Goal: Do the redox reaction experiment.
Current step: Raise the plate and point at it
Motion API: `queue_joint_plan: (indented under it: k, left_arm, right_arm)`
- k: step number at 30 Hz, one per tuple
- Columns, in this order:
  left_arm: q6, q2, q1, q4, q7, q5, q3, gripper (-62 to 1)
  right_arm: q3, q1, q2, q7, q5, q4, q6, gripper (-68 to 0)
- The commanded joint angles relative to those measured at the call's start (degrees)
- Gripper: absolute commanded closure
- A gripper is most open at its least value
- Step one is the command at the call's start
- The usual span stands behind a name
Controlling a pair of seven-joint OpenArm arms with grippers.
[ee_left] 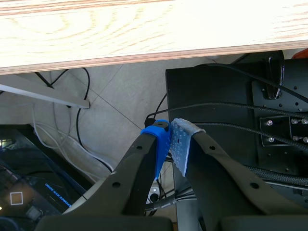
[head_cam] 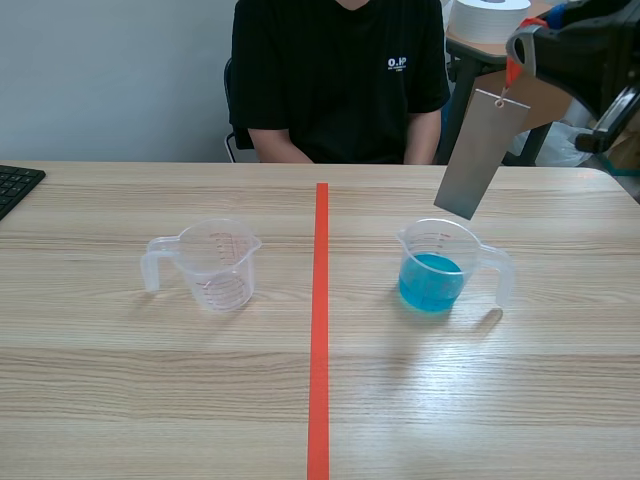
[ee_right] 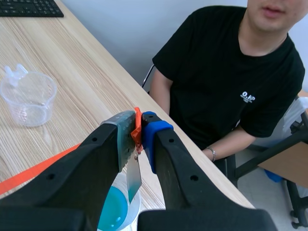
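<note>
Table (head_cam: 150,400): keyboard (head_cam: 15,185), person (head_cam: 340,80) behind; right tool (ee_right: 139,129) pinches metal strip (head_cam: 480,150) over blue cup (head_cam: 432,280); left tool (ee_left: 171,138) closed, empty.

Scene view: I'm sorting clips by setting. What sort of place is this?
Probably an office-like room set up for a tabletop experiment: a wooden table, a keyboard, and a measuring cup of blue liquid.

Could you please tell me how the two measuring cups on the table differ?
The left cup is empty; the right cup holds blue liquid. The left cup's handle points outward to the left, the right cup's outward to the right. Only the right cup has the metal strip hanging above it, in the right gripper. Both are clear, upright and marked.
</note>
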Motion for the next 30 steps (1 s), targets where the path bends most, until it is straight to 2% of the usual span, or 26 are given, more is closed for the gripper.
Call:
queue_joint_plan:
  k: [1, 7, 11, 17, 23, 27, 30]
  left_arm:
    - [-0.2, -0.04, 0.22, 0.5, -0.79, 0.24, 0.2, -4.9]
    - [-0.2, -0.42, 1.11, 0.59, -1.16, 0.26, 0.2, -4.9]
    - [-0.15, -3.28, 2.6, 0.9, -3.5, 1.4, 0.17, -4.9]
    - [-0.2, -11.39, 3.72, 1.05, -6.88, 1.97, -0.5, -4.9]
    - [-0.33, -21.51, 3.06, 3.5, -12.35, 1.99, -0.87, -4.9]
    - [-0.59, -27.39, -0.9, 5.46, -13.0, 1.99, -1.66, -4.9]
    - [-0.81, -30.16, -6.16, 6.25, -12.31, 2.03, -1.66, -4.9]
  right_arm:
    - [1.44, 0.79, 0.92, -0.28, 1.92, 1.16, 0.52, -1.7]
    - [3.74, 0.79, 0.92, -3.78, 5.86, 3.21, 0.52, -1.7]
    - [3.82, 0.81, 0.92, -5.38, 7.63, 3.58, 0.68, -1.7]
    - [3.82, 0.79, 0.92, -5.75, 7.89, 3.58, 0.68, -1.7]
    - [3.82, 0.79, 0.92, -5.75, 7.89, 3.58, 0.68, -1.7]
    - [3.82, 0.79, 0.92, -5.75, 7.87, 3.58, 0.68, -1.7]
    - [3.82, 0.79, 0.9, -5.75, 7.89, 3.58, 0.68, -1.7]
